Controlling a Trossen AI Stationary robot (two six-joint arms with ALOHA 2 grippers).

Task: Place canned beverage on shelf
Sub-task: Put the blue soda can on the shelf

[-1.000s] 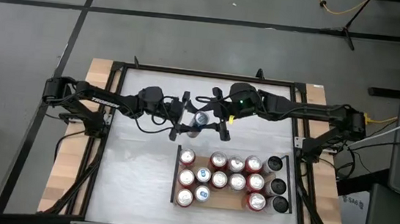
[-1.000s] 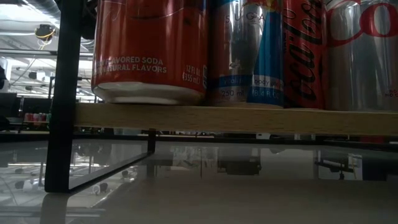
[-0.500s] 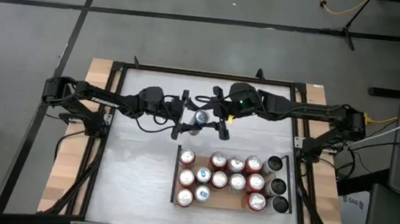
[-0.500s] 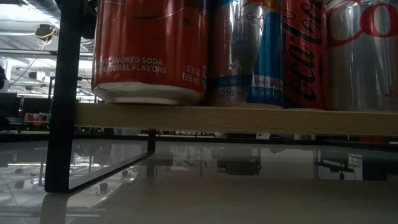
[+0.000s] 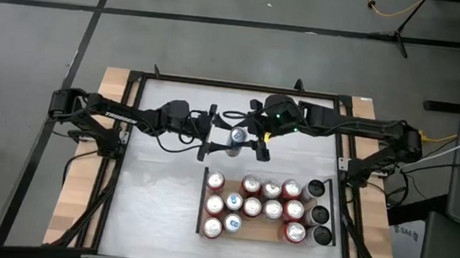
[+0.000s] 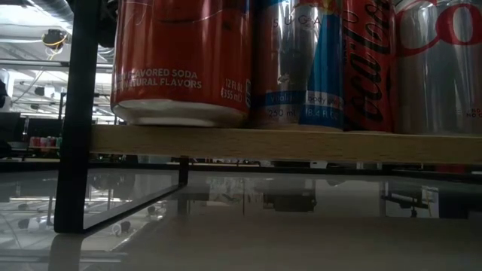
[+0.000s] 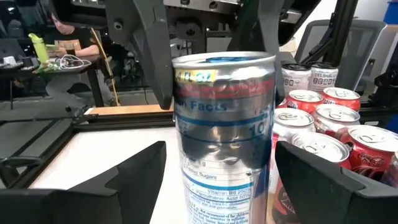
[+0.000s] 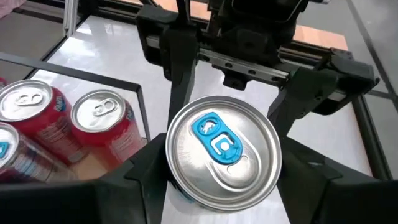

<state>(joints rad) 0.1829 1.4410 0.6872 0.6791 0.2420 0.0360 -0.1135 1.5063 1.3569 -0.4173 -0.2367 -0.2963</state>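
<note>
The left end effector (image 5: pixel 212 141) reaches in from the left over the white surface (image 5: pixel 156 198), its fingers (image 7: pixel 112 186) spread wide and standing clear on either side of a slim silver-and-blue can (image 5: pixel 234 136), so it is released. The can's label reads "Facts" in the left wrist view, with smaller nutrition print below that is too fine to read; its top carries a blue pull tab (image 8: pixel 217 140).

The right end effector (image 5: pixel 250 139) comes from the right and meets the same can, its fingers (image 8: pixel 149 180) pressed against the can's sides, grasping it upright between the two end effectors.

The shelf (image 5: pixel 266 232) lies near, just toward the camera-side edge of the surface from both end effectors, slightly nearer the right one. It already holds many cans (image 5: pixel 252 206). In the low view, a red can (image 6: pixel 181 60) reads "FLAVORED SODA", "NATURAL FLAVORS" and "355 mL"; a silver-blue one (image 6: pixel 297 60) reads "250 ml"; another red can (image 6: pixel 369 64) shows Coca-Cola script.
</note>
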